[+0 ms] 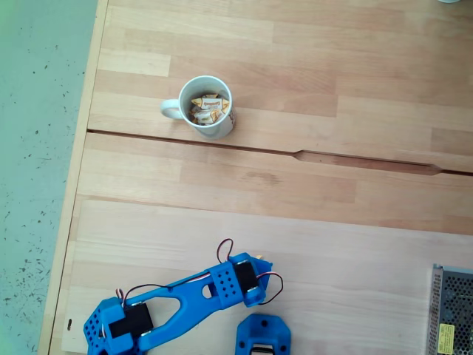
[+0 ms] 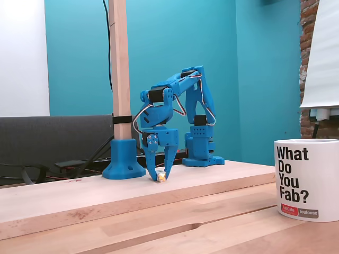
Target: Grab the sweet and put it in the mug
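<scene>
Fixed view, side-on, item 1: the sweet (image 2: 160,178), a tiny wrapped candy with a pale middle and yellow-orange ends, lying on the wooden counter (image 2: 79,198) just in front of the arm's blue base (image 2: 200,153) and near the blue foot of the wooden post (image 2: 123,165). Item 2: the pincer (image 2: 160,172), pointed straight down over the sweet, its 2 blue fingers set narrowly apart with the candy between their tips; whether the tips already press on the wrapper cannot be told, and the sweet looks to rest on the counter, not lifted. Item 3: the mug (image 1: 207,106), white ceramic with 1 small loop handle, upright and well apart from the arm's base across the counter in the top-down fixed view, with several similar wrapped sweets already inside; its side carries black lettering in the side-on view. Handling, as a judgement: the sweet is probably very light and small, its core fairly stiff, its wrapper thin, crinkly and somewhat slippery, so it may skid or twist out under a lopsided squeeze. Hold is best taken across the firm middle, not the loose twisted ends, which would likely fold and slide free. Little force should suffice. The mug is heavy and stable by comparison, with a wide mouth as target.
</scene>
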You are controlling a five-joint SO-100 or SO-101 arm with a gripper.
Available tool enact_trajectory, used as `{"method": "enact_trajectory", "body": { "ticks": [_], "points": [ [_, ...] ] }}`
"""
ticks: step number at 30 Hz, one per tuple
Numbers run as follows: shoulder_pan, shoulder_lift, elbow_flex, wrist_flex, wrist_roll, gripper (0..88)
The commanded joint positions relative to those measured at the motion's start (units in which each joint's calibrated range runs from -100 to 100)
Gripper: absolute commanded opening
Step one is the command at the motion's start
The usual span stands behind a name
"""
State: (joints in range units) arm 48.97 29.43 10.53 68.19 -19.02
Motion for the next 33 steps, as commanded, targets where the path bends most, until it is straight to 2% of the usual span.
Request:
{"method": "enact_trajectory", "body": {
  "ticks": [1,6,12,20,24,28,33],
  "points": [
    [0.5,-0.7,-0.6,0.4,-0.2,0.0],
    [0.5,-2.5,-1.5,2.1,-0.2,0.0],
    [-1.4,-17.3,-3.8,9.2,-1.2,0.0],
    [-6.7,-28.4,-4.8,17.5,-9.2,0.0],
    [-13.7,-31.4,-5.9,20.6,-12.0,0.0],
    [-21.4,-34.2,-6.3,19.1,-16.9,0.0],
    [-28.8,-35.6,-10.6,11.4,-22.9,0.0]
  ]
}}
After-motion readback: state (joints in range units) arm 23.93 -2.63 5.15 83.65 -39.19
